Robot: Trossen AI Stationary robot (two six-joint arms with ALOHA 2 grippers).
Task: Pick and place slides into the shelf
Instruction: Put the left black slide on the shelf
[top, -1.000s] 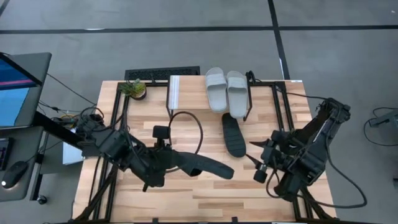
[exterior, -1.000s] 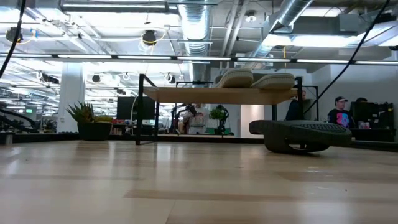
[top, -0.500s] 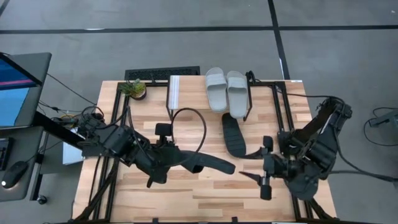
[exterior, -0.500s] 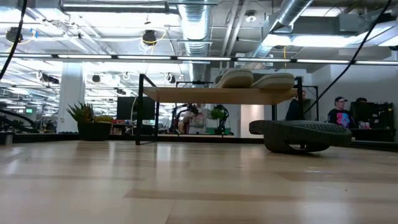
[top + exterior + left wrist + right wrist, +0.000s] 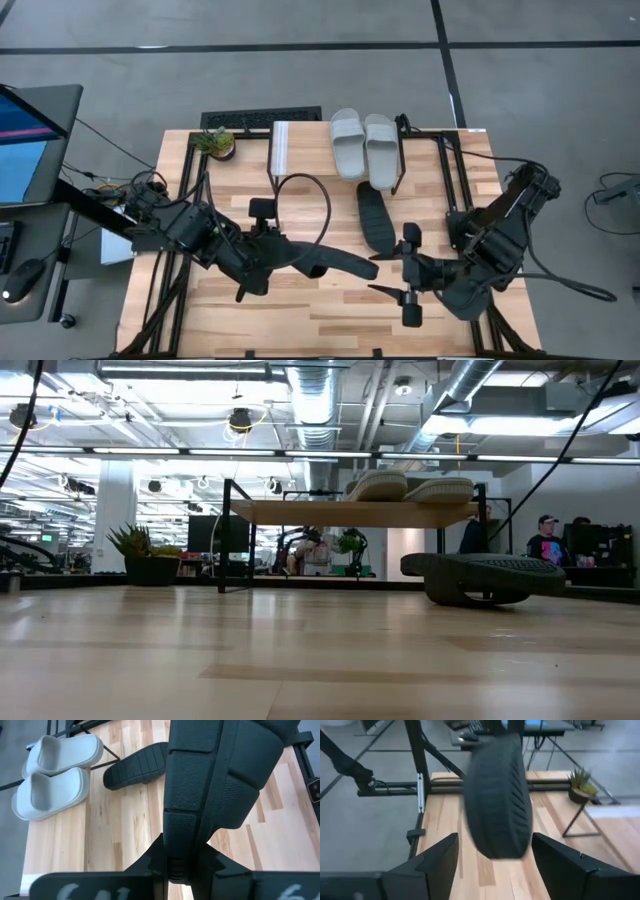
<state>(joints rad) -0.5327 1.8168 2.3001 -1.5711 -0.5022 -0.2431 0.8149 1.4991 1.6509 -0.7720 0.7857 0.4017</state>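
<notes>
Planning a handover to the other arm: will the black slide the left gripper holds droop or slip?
The held black slide juts out level from the left gripper, so probably stiff and light. Its textured sole likely resists slipping.

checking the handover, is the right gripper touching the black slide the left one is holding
Apart. In the right wrist view the open right gripper has the held black slide ahead of it, clear of both fingers. The high view shows table between them while the left gripper holds it.
</notes>
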